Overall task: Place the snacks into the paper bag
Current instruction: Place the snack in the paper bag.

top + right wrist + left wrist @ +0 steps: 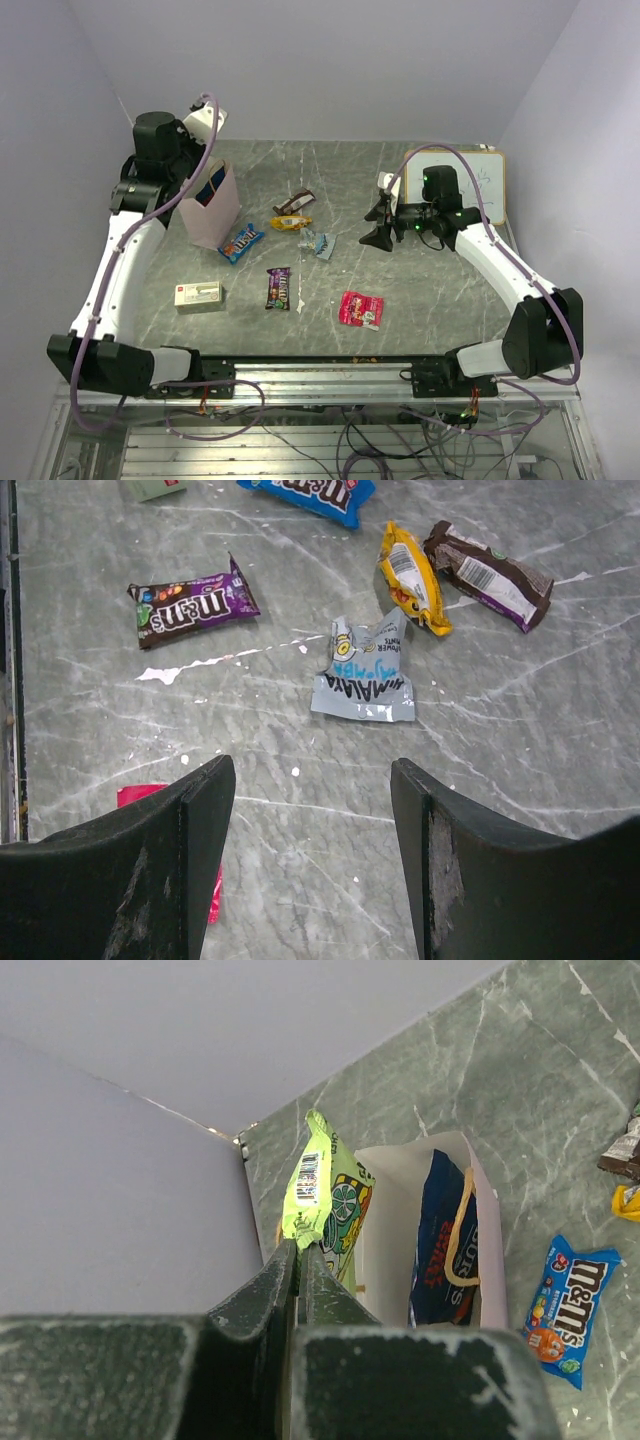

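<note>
The pale mauve paper bag [215, 218] stands open at the back left; in the left wrist view its rim [487, 1240] shows, with a large dark blue snack [445, 1245] inside. My left gripper [297, 1248] is shut on a yellow-green packet [325, 1195], held above the bag's left edge. My right gripper [312, 770] is open and empty above bare table, near a silver packet [365, 675]. On the table lie blue M&M's [241, 242], a brown bar [293, 203], a yellow packet [291, 223], dark purple M&M's [278, 288] and a red-pink packet [360, 309].
A pale beige box [198, 295] lies at the front left. A white framed whiteboard [487, 185] lies at the back right behind the right arm. Walls close the table at the back and both sides.
</note>
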`<act>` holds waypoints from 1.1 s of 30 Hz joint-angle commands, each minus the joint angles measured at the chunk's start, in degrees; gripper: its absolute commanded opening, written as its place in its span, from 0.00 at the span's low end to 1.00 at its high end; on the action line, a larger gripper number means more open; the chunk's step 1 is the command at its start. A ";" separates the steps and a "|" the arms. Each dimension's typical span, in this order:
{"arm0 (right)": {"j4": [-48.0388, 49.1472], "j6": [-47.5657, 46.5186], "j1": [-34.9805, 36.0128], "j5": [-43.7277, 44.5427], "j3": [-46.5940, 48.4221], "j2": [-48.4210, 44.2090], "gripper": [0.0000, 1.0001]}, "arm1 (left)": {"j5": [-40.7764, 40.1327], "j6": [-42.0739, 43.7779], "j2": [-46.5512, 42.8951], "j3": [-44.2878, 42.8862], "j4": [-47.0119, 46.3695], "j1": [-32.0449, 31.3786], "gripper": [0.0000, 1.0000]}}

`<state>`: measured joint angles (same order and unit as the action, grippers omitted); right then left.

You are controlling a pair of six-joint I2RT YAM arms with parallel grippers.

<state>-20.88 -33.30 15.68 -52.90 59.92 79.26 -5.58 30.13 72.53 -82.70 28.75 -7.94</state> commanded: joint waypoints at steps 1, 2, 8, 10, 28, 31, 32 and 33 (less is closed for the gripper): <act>0.67 -0.19 -0.40 0.43 -0.51 0.61 0.64 | -0.12 1.51 2.94 0.50 -4.37 0.41 0.07; 0.75 -0.22 -0.46 0.41 -0.51 0.70 0.64 | -0.06 1.84 3.58 0.59 -4.67 0.47 0.07; 0.52 -0.45 -0.47 0.39 -0.53 1.06 0.64 | 2.34 2.70 7.01 0.62 -4.28 0.92 0.07; 0.40 -0.41 -0.47 0.30 -0.57 1.06 0.63 | 4.41 1.92 7.87 0.52 -3.81 1.62 0.07; 0.06 -0.88 -0.42 0.26 -0.55 1.93 0.63 | 11.89 -0.87 12.80 2.94 -2.47 5.45 0.07; 0.07 -0.89 -0.56 0.26 -0.59 1.95 0.63 | 11.34 -0.77 13.41 3.54 -2.49 5.40 0.07; 0.06 -0.89 -0.52 0.26 -0.59 1.95 0.64 | 11.26 -0.77 13.63 3.59 -2.37 5.43 0.07; 0.13 -0.89 -0.50 0.28 -0.66 1.94 0.64 | 11.17 -0.85 13.82 3.59 -2.19 5.42 0.07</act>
<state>-20.93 -33.54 15.44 -52.66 59.86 80.86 4.32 29.98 85.80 -79.40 26.89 -3.07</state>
